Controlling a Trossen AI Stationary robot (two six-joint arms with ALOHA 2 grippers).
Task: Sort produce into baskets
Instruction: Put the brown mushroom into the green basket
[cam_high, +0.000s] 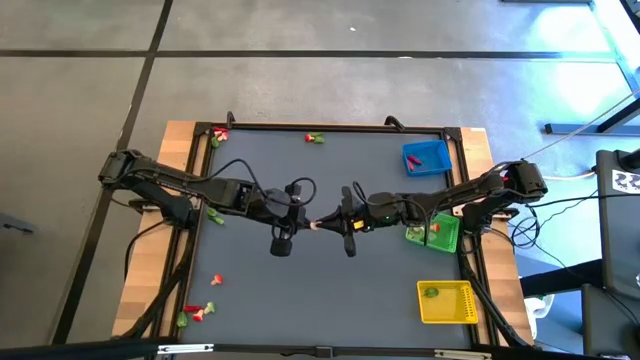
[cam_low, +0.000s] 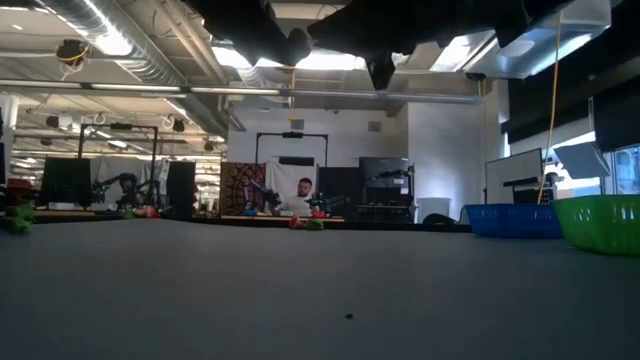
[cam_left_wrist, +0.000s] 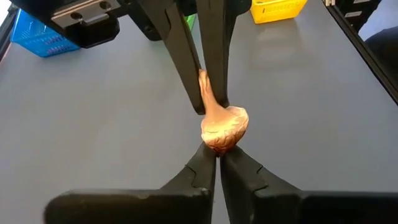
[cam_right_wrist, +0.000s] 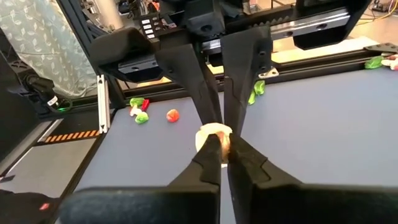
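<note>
A whitish-pink garlic-like piece of produce (cam_high: 318, 225) is held in the air over the table's middle, between my two grippers. My left gripper (cam_left_wrist: 216, 163) comes from the table's left and is shut on its bulb. My right gripper (cam_right_wrist: 224, 155) comes from the right and is shut on its narrow stem. The blue basket (cam_high: 427, 157), green basket (cam_high: 435, 232) and yellow basket (cam_high: 447, 302) stand along the right side. The green basket and the yellow basket each hold some pieces. My left gripper pinches the rounded bulb end (cam_left_wrist: 219, 140) of the piece between its two fingertips, coming slanting down from the table's left. The piece is lifted clear of the table. My right gripper pinches the narrow stem end (cam_left_wrist: 205, 93) between its two fingers, coming level from the table's right, fingers along the stem. Its tips reach the bulb (cam_right_wrist: 213, 132).
Loose red and green pieces lie at the far left corner (cam_high: 218, 135), at the far edge's middle (cam_high: 315, 138), under the left arm (cam_high: 213, 215) and at the near left (cam_high: 198, 312). A raised dark rim (cam_high: 330, 127) frames the table. A person sits in the room beyond (cam_low: 303, 192).
</note>
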